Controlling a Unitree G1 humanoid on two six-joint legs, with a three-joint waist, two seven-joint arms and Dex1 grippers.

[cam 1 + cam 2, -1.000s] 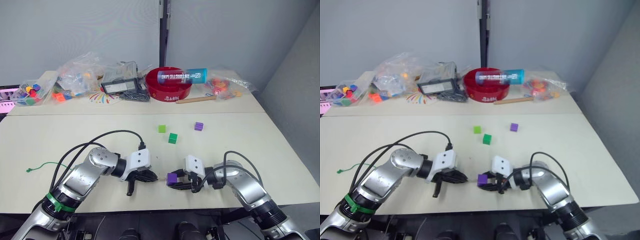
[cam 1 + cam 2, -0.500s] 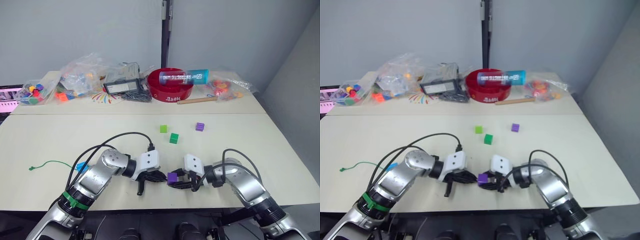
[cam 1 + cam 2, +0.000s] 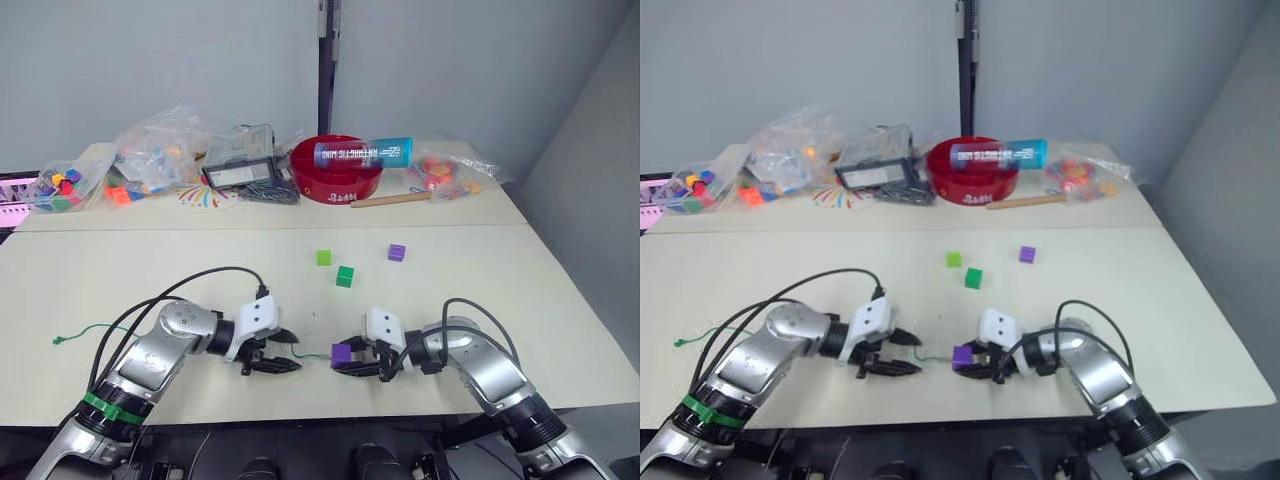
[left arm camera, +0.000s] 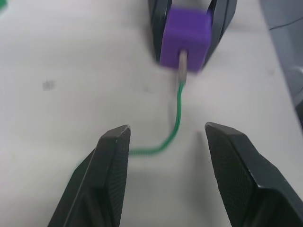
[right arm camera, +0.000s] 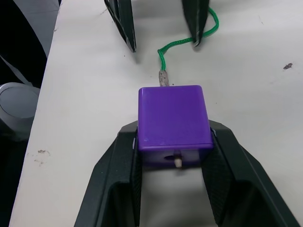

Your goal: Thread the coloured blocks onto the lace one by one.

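My right gripper [image 3: 343,360] is shut on a purple block [image 5: 174,118] near the table's front edge. The green lace [image 4: 177,113] enters the block's hole, and its pale tip [image 5: 177,161] pokes out of the other face. My left gripper [image 3: 294,354] stands open a short way to the left of the block, with the lace lying on the table between its fingers [image 4: 111,156]. The lace runs on leftward to its knot [image 3: 57,341]. A light green block [image 3: 323,257], a dark green block [image 3: 345,276] and a second purple block [image 3: 397,252] lie mid-table.
On the back table stand a red bowl [image 3: 337,168] with a blue-capped tube [image 3: 363,153] across it, a black tray [image 3: 240,172], bags of toy pieces [image 3: 160,150], a box of pieces [image 3: 60,187] and a wooden stick [image 3: 390,200].
My left gripper has opened, let go of the lace and drawn back to the left. The lace tip stays in the purple block. The right gripper has kept its place.
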